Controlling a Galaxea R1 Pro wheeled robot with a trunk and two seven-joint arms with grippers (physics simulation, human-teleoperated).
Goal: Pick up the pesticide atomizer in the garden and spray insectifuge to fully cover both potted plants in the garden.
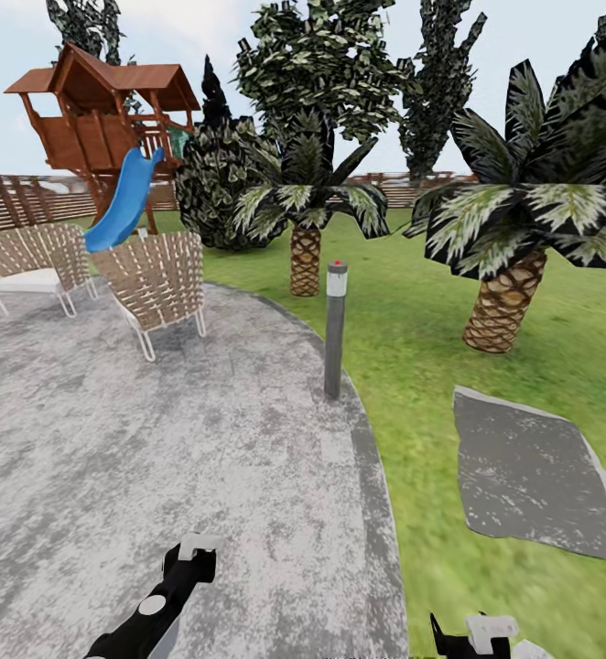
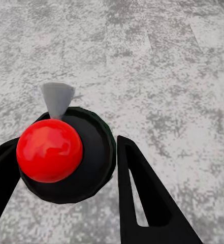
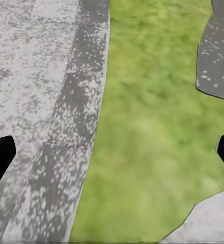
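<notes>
Left gripper clamped on the spray bottle, red top facing the wrist camera, grey paving behind. Right gripper spread wide over the grass. Head view: lamp post dead center, wicker chairs and playhouse upper left, palm at right.

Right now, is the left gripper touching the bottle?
Touching. In the left wrist view, the left gripper's fingers press against both sides of the bottle, no gap showing.
</notes>
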